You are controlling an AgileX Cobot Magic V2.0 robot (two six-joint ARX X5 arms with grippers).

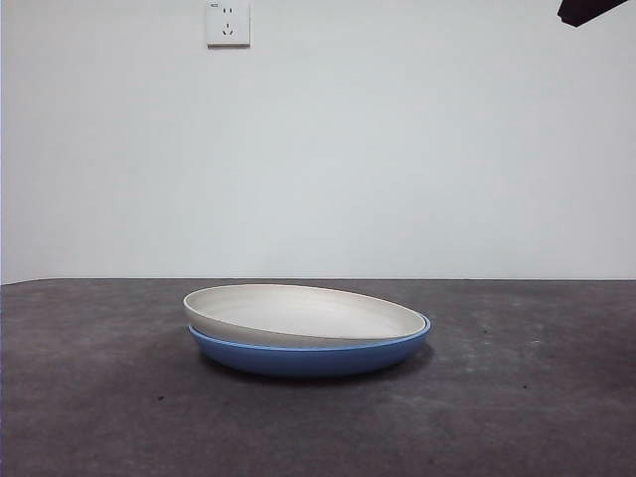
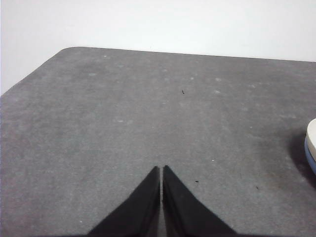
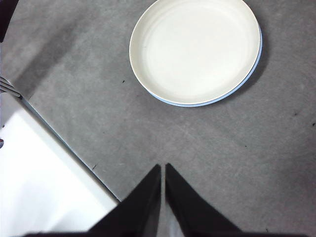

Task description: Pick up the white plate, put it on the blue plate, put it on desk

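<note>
The white plate (image 1: 303, 311) sits on the blue plate (image 1: 310, 355), but not squarely: it is tilted, one side of its rim raised above the blue rim and the other side sunk into it. Both rest on the bench (image 1: 89, 397). In the right wrist view only a thin blue crescent shows past the white rim on one side, so the white plate is also shifted off centre.

The right gripper (image 3: 162, 168) hangs above the bench with its jaws pressed together, tips touching and holding nothing. The stack lies well ahead of the jaws and a little to one side. The left gripper (image 2: 161, 169) is likewise closed and empty, and from its jaws only the edge of the stack shows, far off to one side.

If the white plate is next to be lifted off and set on the bench, the risks are probably these:
- The jaws must open before they reach the rim; closed tips would only shove the stack.
- The rim is low and sloping, so a shallow pinch could slip.
- On the sunken side the jaws might catch both rims and drag the blue plate along.
- A push on the raised side could rock or slide the white plate.
</note>
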